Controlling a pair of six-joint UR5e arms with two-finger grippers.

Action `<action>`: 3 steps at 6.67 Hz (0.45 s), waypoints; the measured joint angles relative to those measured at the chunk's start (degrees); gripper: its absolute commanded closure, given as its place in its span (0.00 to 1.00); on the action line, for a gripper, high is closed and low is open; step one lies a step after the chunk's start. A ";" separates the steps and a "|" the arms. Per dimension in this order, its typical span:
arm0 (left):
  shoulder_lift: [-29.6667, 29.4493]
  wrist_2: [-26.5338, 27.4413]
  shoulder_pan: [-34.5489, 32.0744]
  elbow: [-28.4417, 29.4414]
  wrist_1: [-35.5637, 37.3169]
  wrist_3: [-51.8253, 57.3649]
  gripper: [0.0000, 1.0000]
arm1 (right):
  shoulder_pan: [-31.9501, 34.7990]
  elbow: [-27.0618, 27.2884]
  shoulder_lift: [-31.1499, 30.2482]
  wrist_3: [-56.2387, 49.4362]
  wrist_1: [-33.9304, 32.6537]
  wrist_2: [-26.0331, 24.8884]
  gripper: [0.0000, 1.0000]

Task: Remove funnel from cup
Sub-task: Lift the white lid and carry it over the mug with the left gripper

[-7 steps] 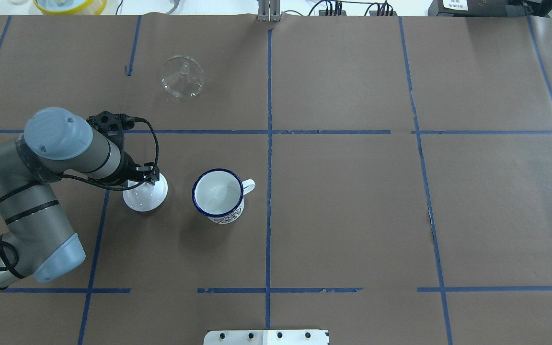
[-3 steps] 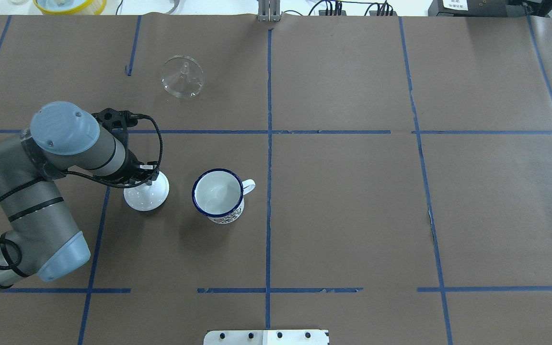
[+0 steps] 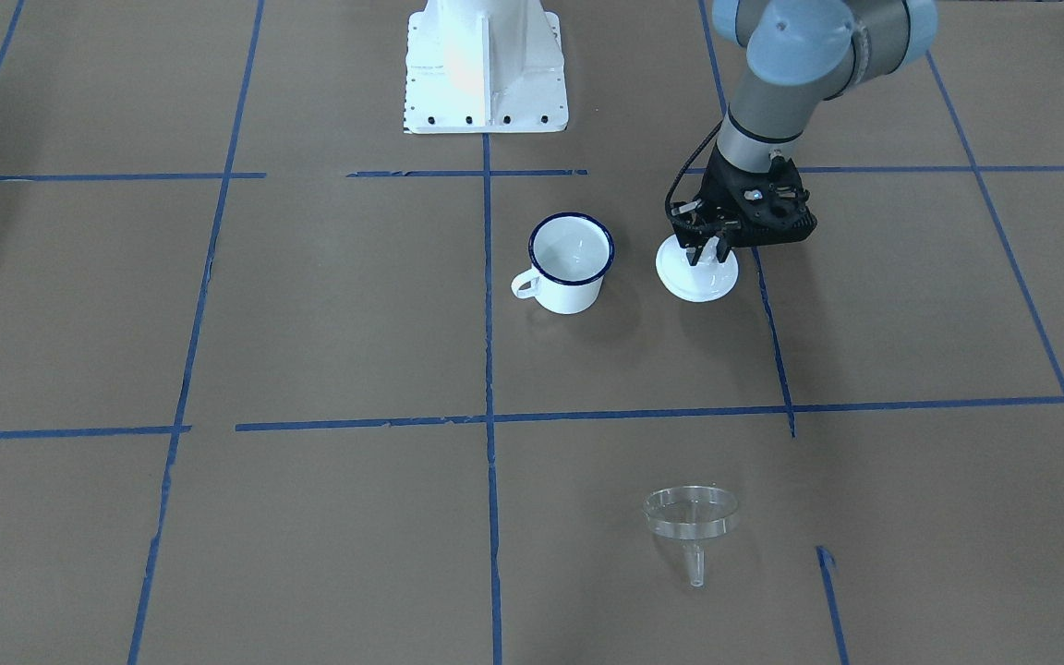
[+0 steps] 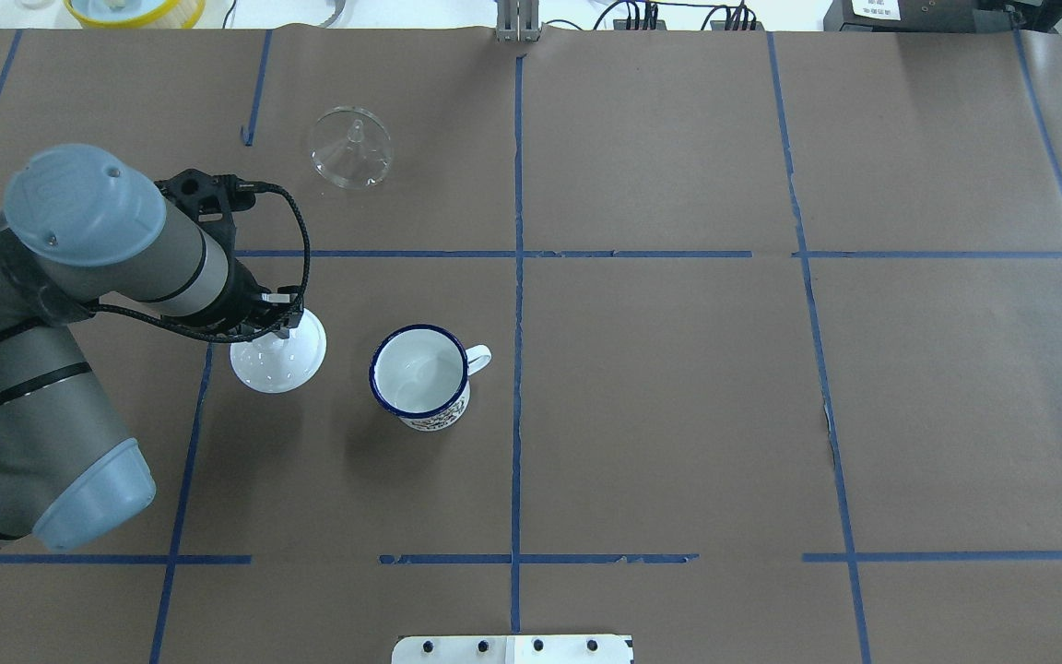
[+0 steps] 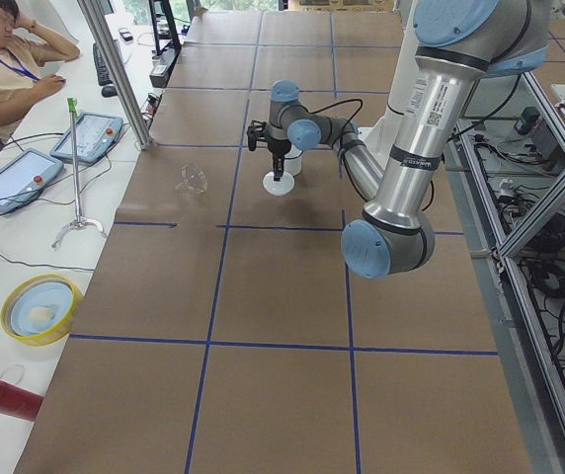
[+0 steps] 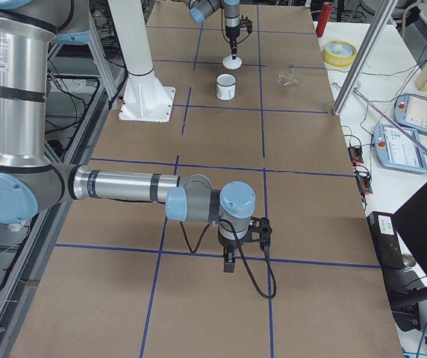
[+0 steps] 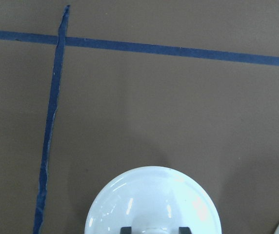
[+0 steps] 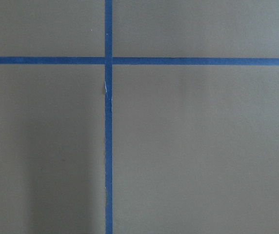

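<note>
The clear funnel (image 4: 351, 148) lies on its side on the brown table, far from the cup, and also shows in the front view (image 3: 691, 517). The white enamel cup (image 4: 420, 376) with a dark blue rim stands upright with nothing in it, its handle to the right. My left gripper (image 4: 277, 332) is shut on the knob of a round white lid (image 4: 284, 364), just left of the cup. In the left wrist view the lid (image 7: 154, 204) sits between the fingertips. My right gripper (image 6: 229, 262) hangs over bare table far away; I cannot tell its state.
The table is covered in brown paper with blue tape lines (image 4: 517, 277). The robot's white base plate (image 3: 486, 65) stands in front of the cup. A yellow-rimmed dish (image 4: 130, 9) sits past the table's far edge. An operator (image 5: 6, 49) sits beside the table.
My left arm has risen and drawn back slightly. The white lid has risen with the gripper. Funnel and cup have not moved.
</note>
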 measured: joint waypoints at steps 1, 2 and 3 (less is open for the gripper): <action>-5.02 -0.13 -0.62 -1.04 5.95 -2.28 1.00 | 0.00 0.00 0.00 0.00 0.00 0.00 0.00; -9.34 -0.21 -0.31 -0.28 8.86 -6.25 1.00 | 0.00 0.00 0.00 0.00 0.00 0.00 0.00; -12.88 -0.24 0.66 2.36 9.76 -9.64 1.00 | 0.00 0.00 0.00 0.00 0.00 0.00 0.00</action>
